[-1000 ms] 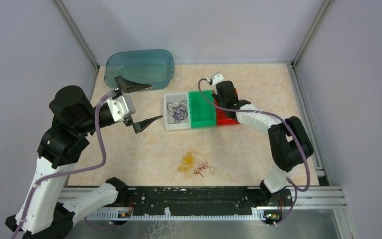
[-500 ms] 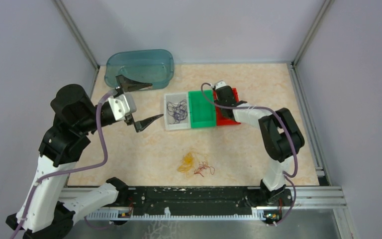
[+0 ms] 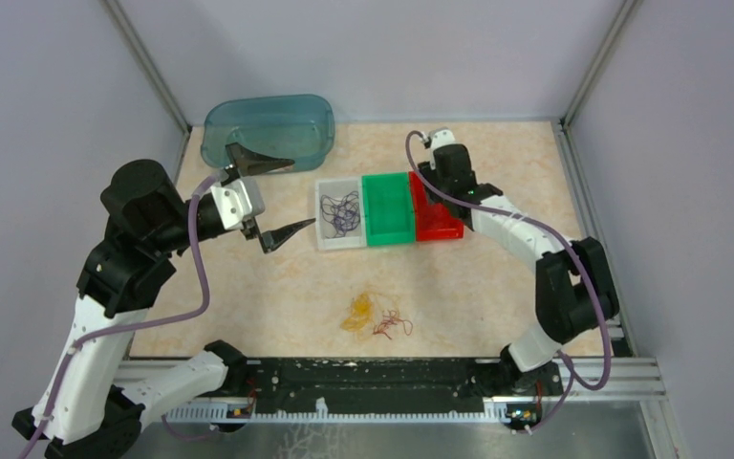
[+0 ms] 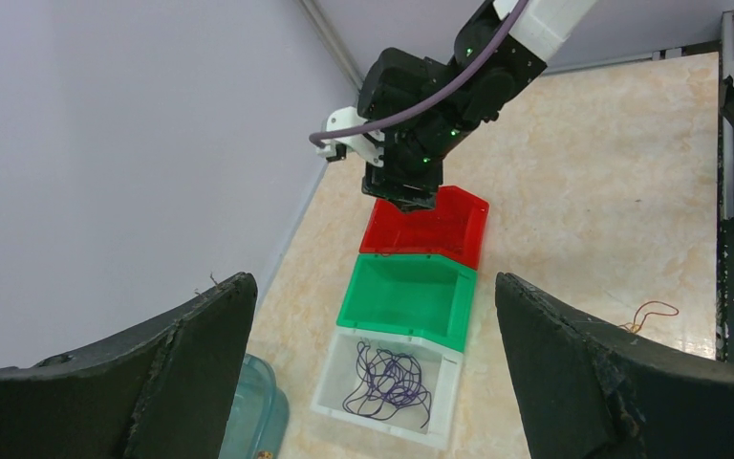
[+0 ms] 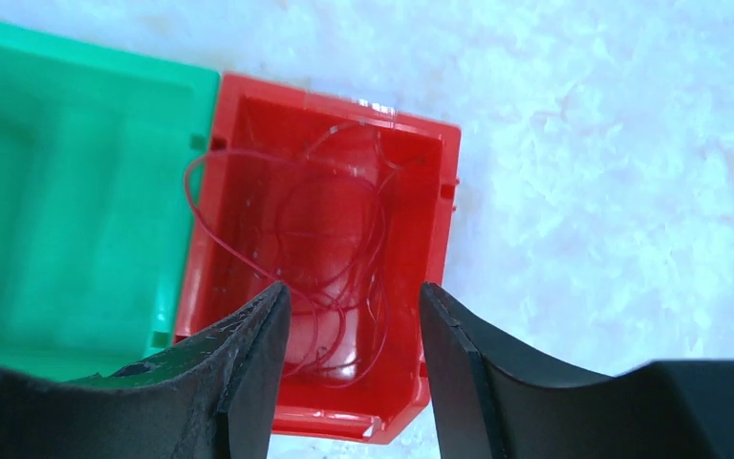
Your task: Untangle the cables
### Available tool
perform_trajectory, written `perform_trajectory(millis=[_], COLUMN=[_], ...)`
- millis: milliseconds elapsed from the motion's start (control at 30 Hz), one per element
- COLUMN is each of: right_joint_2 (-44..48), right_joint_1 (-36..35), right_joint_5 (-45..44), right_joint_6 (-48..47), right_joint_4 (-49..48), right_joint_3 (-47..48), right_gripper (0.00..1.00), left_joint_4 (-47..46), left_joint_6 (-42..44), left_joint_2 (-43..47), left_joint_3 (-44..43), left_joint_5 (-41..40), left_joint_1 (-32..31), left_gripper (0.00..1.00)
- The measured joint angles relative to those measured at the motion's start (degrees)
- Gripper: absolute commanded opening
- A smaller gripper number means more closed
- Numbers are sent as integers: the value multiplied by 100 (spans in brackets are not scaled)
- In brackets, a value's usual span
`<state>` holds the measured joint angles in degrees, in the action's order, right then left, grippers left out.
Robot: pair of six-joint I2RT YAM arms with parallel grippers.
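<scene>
A dark purple cable [image 3: 340, 212] [image 4: 389, 379] lies coiled in the white bin [image 3: 323, 228]. A thin red cable [image 5: 330, 253] lies loose in the red bin [image 3: 435, 222] [image 5: 444, 191], with one loop over the rim towards the green bin. A yellow-orange clump [image 3: 360, 313] and a small red clump [image 3: 390, 324] lie touching on the table in front. My right gripper [image 3: 440, 182] [image 5: 354, 289] hangs over the red bin, open, with nothing between its fingers. My left gripper [image 3: 302, 193] [image 4: 373, 287] hovers wide open and bare, left of the white bin.
A green bin [image 3: 388, 206] with nothing in it stands between the white and red ones. A teal translucent tub [image 3: 268, 129] stands at the back left. Metal frame posts run up the back corners, and a black rail [image 3: 373, 378] crosses the near edge.
My right gripper has gone from shut to open and risen away towards the back, uncovering the red bin with the red cable in it. The left arm has barely moved.
</scene>
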<state>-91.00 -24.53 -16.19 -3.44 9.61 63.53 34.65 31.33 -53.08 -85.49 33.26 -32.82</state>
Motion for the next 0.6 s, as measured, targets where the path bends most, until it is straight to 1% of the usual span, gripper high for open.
perform_trajectory(millis=[133,267,433,600], right_joint_2=[177,101,-575,-1196], right_joint_1=[13,24,28,31], right_joint_5=[219,654,1008,1062], right_joint_6=[170,385,610,758], right_joint_4=[-111,-219,-466,-575], right_joint_3=[83,216,809,1010], right_gripper=[53,52,47,39], left_joint_4=[0,0,2,2], left_joint_6=[0,0,17,22], left_joint_2=[0,0,0,0], left_joint_3=[0,2,2,2], left_joint_5=[2,2,0,-2], left_joint_1=[0,0,0,0], left_gripper=[100,100,100,100])
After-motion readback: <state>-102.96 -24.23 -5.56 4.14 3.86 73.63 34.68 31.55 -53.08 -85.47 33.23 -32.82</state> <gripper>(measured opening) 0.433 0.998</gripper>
